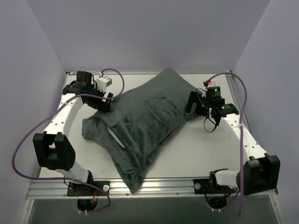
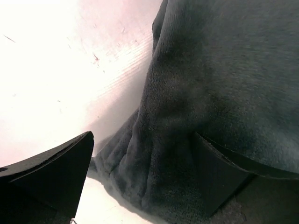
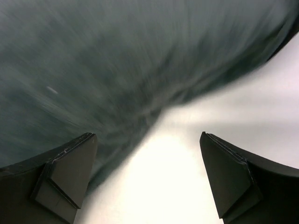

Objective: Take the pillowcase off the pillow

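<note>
The pillowcase (image 1: pixel 145 121) lies diagonally across the table with its plain dark grey-green side out; no zebra stripes show. It covers the pillow, of which only a thin white sliver (image 1: pixel 117 139) shows at a slit on the left side. My left gripper (image 1: pixel 103 105) is open at the cover's upper left edge, and in the left wrist view (image 2: pixel 144 140) a fold of the grey fabric (image 2: pixel 210 84) sits between the wide jaws. My right gripper (image 1: pixel 190 106) is open at the cover's right edge. In the blurred right wrist view (image 3: pixel 147 137) the fabric (image 3: pixel 117 60) reaches only the left finger (image 3: pixel 70 172).
The white table (image 1: pixel 196 149) is walled by pale panels at the back and both sides. A metal rail (image 1: pixel 163 185) runs along the near edge between the arm bases. Purple cables loop beside each arm.
</note>
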`<control>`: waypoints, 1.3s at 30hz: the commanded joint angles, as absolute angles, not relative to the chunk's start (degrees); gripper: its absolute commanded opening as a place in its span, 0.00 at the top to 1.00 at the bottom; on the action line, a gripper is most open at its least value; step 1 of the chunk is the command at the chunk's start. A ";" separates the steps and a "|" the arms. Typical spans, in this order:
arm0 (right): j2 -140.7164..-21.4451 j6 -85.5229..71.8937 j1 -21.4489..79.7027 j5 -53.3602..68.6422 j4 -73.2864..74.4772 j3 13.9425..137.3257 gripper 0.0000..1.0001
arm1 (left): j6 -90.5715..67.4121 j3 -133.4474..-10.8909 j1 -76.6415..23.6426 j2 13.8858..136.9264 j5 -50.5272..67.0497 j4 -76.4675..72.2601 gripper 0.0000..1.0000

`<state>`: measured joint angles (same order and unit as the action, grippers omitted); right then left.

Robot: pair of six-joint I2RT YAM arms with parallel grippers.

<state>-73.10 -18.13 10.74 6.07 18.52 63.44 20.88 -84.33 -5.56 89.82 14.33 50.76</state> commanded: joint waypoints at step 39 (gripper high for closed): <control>-84.41 -23.71 24.52 7.47 16.53 78.60 0.00 | 18.39 -92.71 -41.12 85.24 5.02 57.04 0.06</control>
<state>-90.02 -22.55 23.68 6.87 16.99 85.71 22.79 -89.25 -38.48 80.77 12.49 62.37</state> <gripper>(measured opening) 0.995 0.938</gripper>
